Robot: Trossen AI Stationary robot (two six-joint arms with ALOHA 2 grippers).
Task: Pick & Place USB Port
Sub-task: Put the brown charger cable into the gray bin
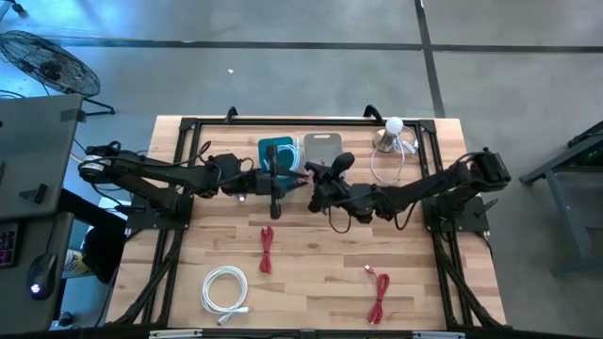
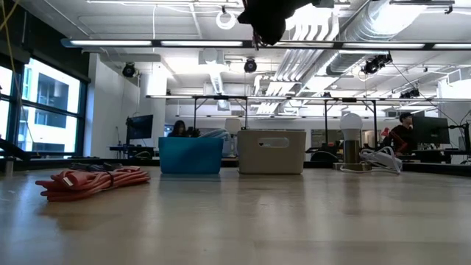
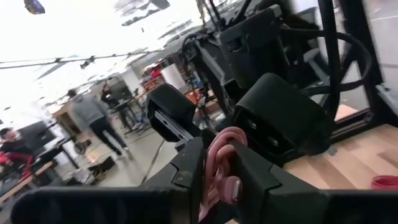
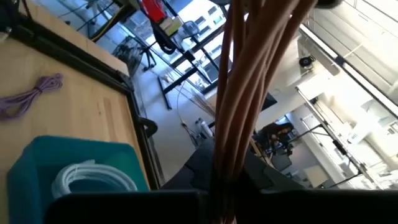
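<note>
A pink coiled USB cable [image 3: 219, 167] is held in the air between both grippers, above the middle of the table, just near of the blue bin [image 1: 278, 153]. My left gripper [image 3: 219, 186] reaches in from the left and is shut on it. My right gripper [image 4: 219, 198] reaches in from the right and is also shut on it. In the high view the two grippers meet at the cable [image 1: 298, 177]. In the low view only a dark gripper [image 2: 265, 20] shows, high at the top edge. My left gripper pinches a looped end of the pink cable bundle [image 3: 224, 144] between its two fingers, coming level from the table's left. The bundle is lifted clear of the table. My right gripper pinches several strands of the same bundle [image 4: 231, 143] between its fingers, coming from the table's right. The strands run straight out from the fingers and look taut.
The blue bin [image 4: 74, 163] holds a white cable [image 4: 93, 177]; a grey bin [image 1: 323, 149] stands beside it. A lamp [image 1: 393, 132] is at the far right. Two red cables [image 1: 267, 249] [image 1: 378, 294] and a white cable [image 1: 224, 287] lie on the table.
</note>
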